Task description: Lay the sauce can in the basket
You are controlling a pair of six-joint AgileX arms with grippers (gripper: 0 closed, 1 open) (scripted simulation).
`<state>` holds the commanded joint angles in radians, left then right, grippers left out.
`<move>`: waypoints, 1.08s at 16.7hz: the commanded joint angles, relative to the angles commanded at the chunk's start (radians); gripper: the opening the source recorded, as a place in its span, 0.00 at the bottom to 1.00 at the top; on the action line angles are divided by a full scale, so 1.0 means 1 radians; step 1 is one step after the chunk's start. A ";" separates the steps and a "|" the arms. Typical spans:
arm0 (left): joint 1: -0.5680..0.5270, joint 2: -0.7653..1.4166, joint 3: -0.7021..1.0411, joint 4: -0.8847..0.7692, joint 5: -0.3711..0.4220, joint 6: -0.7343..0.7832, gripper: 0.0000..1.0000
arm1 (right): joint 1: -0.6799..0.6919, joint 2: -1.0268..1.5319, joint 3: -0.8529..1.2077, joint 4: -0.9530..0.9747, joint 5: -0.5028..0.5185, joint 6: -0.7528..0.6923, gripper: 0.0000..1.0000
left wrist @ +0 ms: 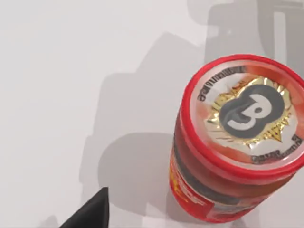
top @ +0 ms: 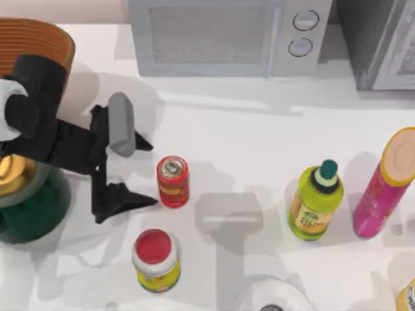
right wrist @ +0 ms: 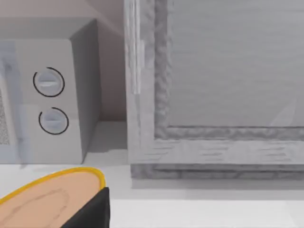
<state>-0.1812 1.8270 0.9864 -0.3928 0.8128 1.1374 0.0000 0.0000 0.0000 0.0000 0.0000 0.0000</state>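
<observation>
Left fingers: the left gripper (top: 148, 173) sits on the desk's left half with its two dark fingers (top: 123, 197) spread wide apart, holding nothing, tips pointing toward the can.
Sauce can: the sauce can (top: 173, 181) stands upright on the desk (top: 259, 136), just right of the fingertips and apart from them; in the left wrist view the sauce can (left wrist: 237, 142) shows its printed top, with one dark finger tip (left wrist: 90, 213) beside it, not touching.
Basket: the basket (top: 39, 42) is at the desk's far left corner, partly behind the left arm, well apart from the can.
Neighbours: a red-lidded jar (top: 155, 259) stands near the can toward the front edge; a green pot (top: 29, 201) with a gold lid sits under the left arm.
Farther right: a yellow-green bottle (top: 316, 201) and a pink bottle (top: 386, 184) stand upright.
Back: a microwave (top: 227, 35) lines the rear.
Right gripper: I cannot tell its state; its wrist view shows the microwave (right wrist: 47, 95), a grey cabinet (right wrist: 213, 85) and a dark tip (right wrist: 92, 211).
</observation>
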 joint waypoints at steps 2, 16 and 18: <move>-0.019 0.023 0.016 0.027 -0.005 -0.025 1.00 | 0.000 0.000 0.000 0.000 0.000 0.000 1.00; -0.145 0.162 -0.014 0.309 -0.054 -0.185 1.00 | 0.000 0.000 0.000 0.000 0.000 0.000 1.00; -0.145 0.162 -0.014 0.309 -0.054 -0.185 0.85 | 0.000 0.000 0.000 0.000 0.000 0.000 1.00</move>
<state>-0.3263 1.9893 0.9723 -0.0842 0.7584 0.9526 0.0000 0.0000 0.0000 0.0000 0.0000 0.0000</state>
